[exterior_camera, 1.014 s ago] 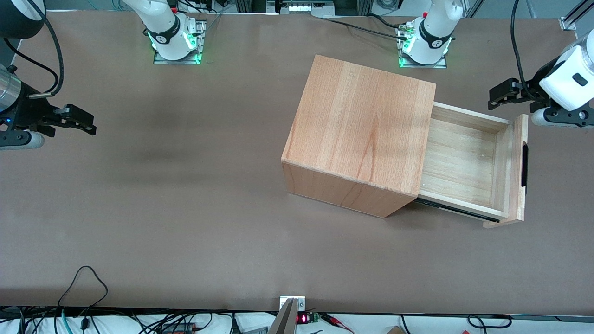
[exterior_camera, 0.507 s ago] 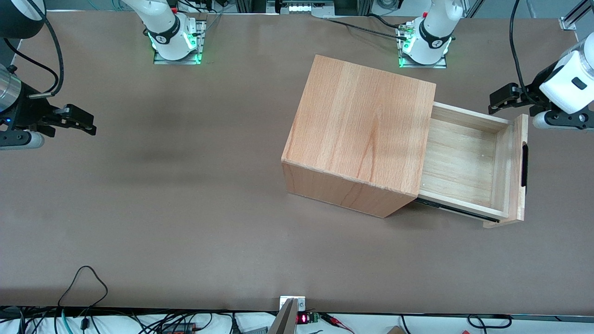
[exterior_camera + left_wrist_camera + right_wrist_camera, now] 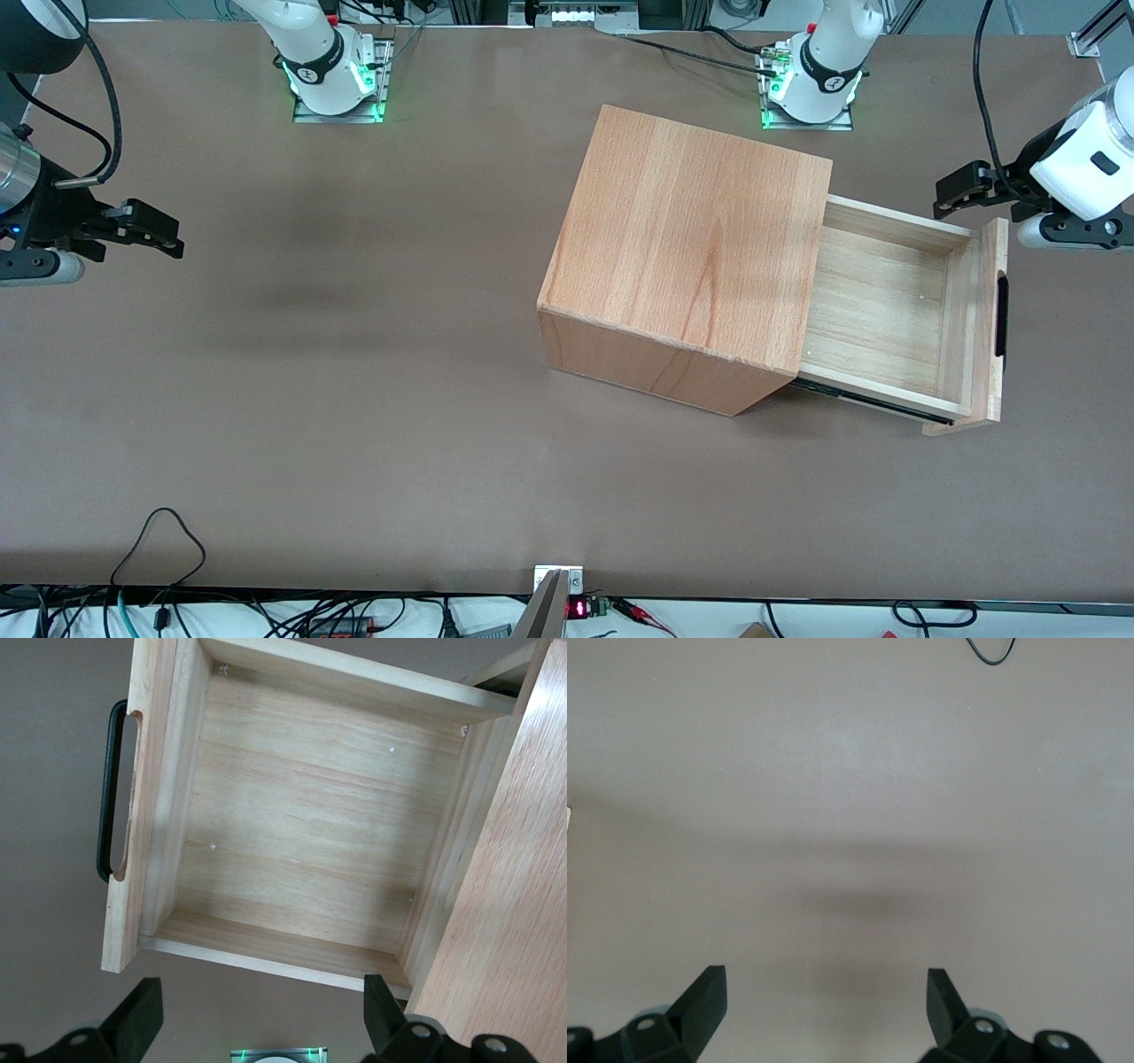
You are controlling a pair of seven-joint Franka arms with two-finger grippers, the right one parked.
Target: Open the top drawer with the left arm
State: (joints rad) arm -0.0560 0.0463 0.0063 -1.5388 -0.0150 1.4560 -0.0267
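Front view: the brown counter (image 3: 354, 399) carries a wooden cabinet (image 3: 691, 257) toward the working arm's end. Its top drawer (image 3: 895, 310) stands pulled well out, pale plank inside bare, black bar handle (image 3: 1001, 315) free. The left arm's claw (image 3: 961, 189) hangs spread wide and empty, just above the drawer's corner; dropping could knock the front panel.

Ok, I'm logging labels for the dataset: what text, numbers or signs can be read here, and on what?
Red digits on the small display at the table edge nearest the front camera: too small to read.
Round marks on the arm bases: too small to read.
Top drawer, cabinet, gripper above the drawer's corner: no text.
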